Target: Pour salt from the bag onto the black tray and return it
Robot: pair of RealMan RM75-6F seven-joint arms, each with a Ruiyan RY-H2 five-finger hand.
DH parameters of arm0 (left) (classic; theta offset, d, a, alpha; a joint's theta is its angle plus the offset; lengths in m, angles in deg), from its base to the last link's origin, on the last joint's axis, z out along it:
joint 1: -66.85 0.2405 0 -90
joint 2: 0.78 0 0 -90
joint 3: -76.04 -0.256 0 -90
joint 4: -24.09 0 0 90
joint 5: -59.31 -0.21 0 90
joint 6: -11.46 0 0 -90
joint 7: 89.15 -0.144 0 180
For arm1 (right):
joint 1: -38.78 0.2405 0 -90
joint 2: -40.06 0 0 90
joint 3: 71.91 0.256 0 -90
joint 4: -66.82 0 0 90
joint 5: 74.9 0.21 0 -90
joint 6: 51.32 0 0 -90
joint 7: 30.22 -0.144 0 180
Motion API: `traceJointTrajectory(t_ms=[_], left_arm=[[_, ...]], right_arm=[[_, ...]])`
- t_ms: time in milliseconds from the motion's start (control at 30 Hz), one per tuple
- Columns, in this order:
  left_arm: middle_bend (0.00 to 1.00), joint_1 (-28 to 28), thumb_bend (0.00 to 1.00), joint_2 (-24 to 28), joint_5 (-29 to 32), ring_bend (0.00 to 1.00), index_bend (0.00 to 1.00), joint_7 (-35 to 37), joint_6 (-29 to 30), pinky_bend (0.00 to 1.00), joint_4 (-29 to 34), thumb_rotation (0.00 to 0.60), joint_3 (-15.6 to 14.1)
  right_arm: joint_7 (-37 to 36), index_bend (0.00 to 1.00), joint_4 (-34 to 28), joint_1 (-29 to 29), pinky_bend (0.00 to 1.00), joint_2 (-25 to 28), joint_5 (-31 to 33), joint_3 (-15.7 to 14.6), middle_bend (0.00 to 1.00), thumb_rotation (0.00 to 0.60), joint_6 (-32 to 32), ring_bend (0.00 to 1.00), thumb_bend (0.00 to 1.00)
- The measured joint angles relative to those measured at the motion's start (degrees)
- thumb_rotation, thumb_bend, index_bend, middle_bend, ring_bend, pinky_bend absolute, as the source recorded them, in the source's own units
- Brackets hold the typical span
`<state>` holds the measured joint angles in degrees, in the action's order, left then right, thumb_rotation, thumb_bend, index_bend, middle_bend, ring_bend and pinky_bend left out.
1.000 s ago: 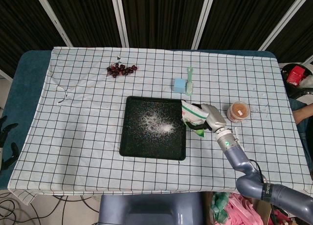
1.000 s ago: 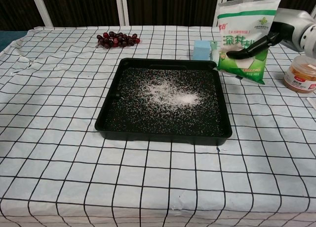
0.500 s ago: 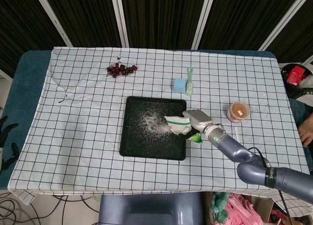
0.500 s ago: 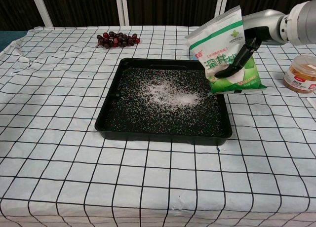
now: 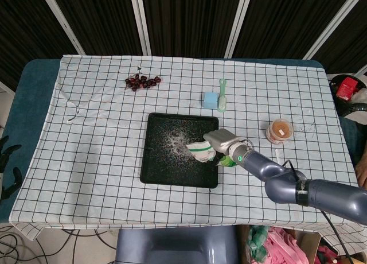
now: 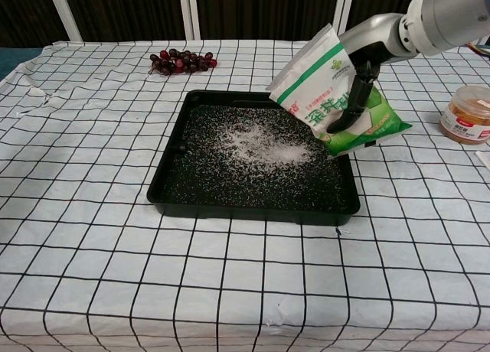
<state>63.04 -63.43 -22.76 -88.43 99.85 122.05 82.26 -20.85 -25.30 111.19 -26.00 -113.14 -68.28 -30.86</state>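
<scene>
A black tray (image 5: 153,171) (image 6: 176,185) lies mid-table with a patch of white salt (image 5: 175,140) (image 6: 260,144) scattered on it. My right hand (image 5: 222,142) (image 6: 354,92) holds the white-and-green salt bag (image 5: 199,150) (image 6: 325,92) above the tray's right edge, tilted so its top leans left over the tray. My left hand (image 5: 7,160) hangs off the table's left side at the frame edge, holding nothing, with its fingers spread.
A bunch of dark grapes (image 5: 142,81) (image 6: 182,61) lies at the back left. A blue sponge (image 5: 210,100) and a green brush (image 5: 222,94) sit behind the tray. An orange-filled jar (image 5: 279,130) (image 6: 467,113) stands to the right.
My right hand has carried the salt bag from upright beside the tray leftward over its right edge, tipping the bag's top further toward the tray.
</scene>
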Motion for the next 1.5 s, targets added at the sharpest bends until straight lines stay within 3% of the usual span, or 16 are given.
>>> traceJointTrajectory(t_ms=[167, 567, 967, 1267, 1500], left_arm=[[0.03, 0.0, 0.65, 0.1, -0.1, 0.00, 0.21, 0.1, 0.0, 0.02, 0.1, 0.600, -0.1], [0.03, 0.0, 0.65, 0.2, 0.0, 0.00, 0.21, 0.4, -0.2, 0.02, 0.3, 0.600, -0.1], [0.03, 0.0, 0.65, 0.4, -0.1, 0.00, 0.20, 0.9, -0.3, 0.02, 0.3, 0.600, -0.1], [0.03, 0.1, 0.65, 0.5, -0.1, 0.00, 0.20, 1.0, -0.2, 0.02, 0.4, 0.600, -0.1], [0.03, 0.1, 0.65, 0.5, 0.0, 0.00, 0.20, 1.1, -0.2, 0.02, 0.4, 0.600, -0.1]], right_arm=[[5.1, 0.51, -0.3, 6.7, 0.43, -0.9, 5.7, -6.2, 0.41, 0.600, 3.7, 0.51, 0.37], [16.9, 0.51, -2.7, 18.9, 0.43, -4.4, 18.5, -15.7, 0.42, 0.600, 12.3, 0.51, 0.39], [26.5, 0.51, -4.3, 25.9, 0.43, -7.2, 25.7, -20.3, 0.42, 0.600, 16.3, 0.51, 0.40], [33.0, 0.51, -5.4, 28.0, 0.43, -8.6, 26.6, -23.0, 0.42, 0.600, 21.2, 0.51, 0.41], [36.8, 0.51, -6.4, 28.4, 0.43, -9.9, 27.0, -23.4, 0.42, 0.600, 24.6, 0.51, 0.41]])
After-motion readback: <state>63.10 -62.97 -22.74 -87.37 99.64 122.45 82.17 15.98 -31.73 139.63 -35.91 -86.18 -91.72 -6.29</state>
